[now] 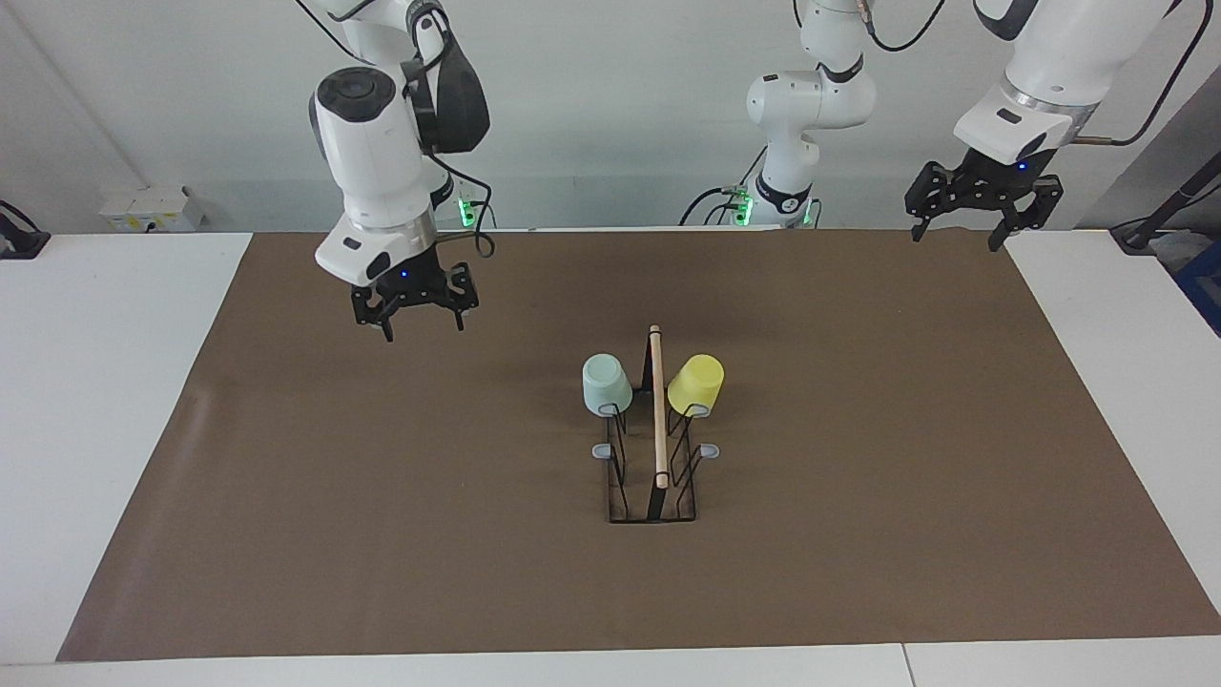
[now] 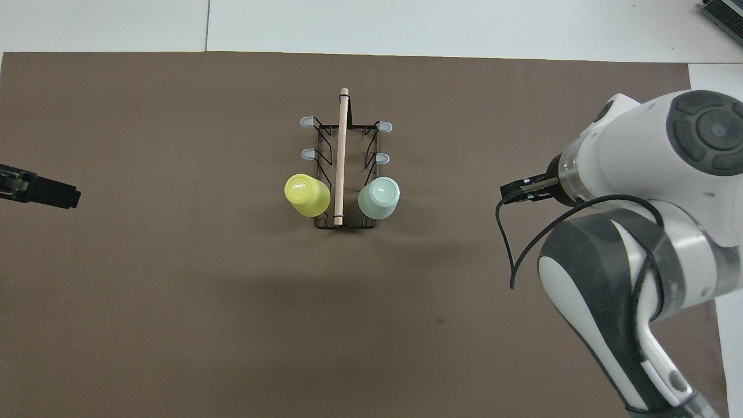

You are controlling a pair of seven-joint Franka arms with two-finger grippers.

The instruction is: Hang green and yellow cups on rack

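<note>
Rack point(image 1: 655, 448): narrow black wire stand with a light wooden rod along its top and grey-tipped prongs on both sides, standing mid-table on the brown paper sheet point(image 1: 382, 534), long axis running from the robots' edge toward the edge farthest from them. Pale mint-green tapered plastic cup point(image 1: 606, 384) hangs upside down on the prong nearest the robots on the side toward the right arm's end. Bright yellow tapered plastic cup point(image 1: 696, 385) hangs upside down, tilted outward, on the matching prong on the side toward the left arm's end. Cups flank the rod, apart from each other. The four prongs farther from the robots are bare.

Right hand point(image 1: 416, 307): raised over the brown sheet, between the rack and the right arm's end of the table, well apart from the green cup. Fingers spread, holding nothing.

Left hand point(image 1: 983, 205): raised over the sheet toward the left arm's end, well apart from the yellow cup. Fingers spread wide, holding nothing.

Open sheet all round the rack, widest toward both table ends. White table point(image 1: 105, 401) shows as a margin outside the sheet on every side but the robots' edge.
</note>
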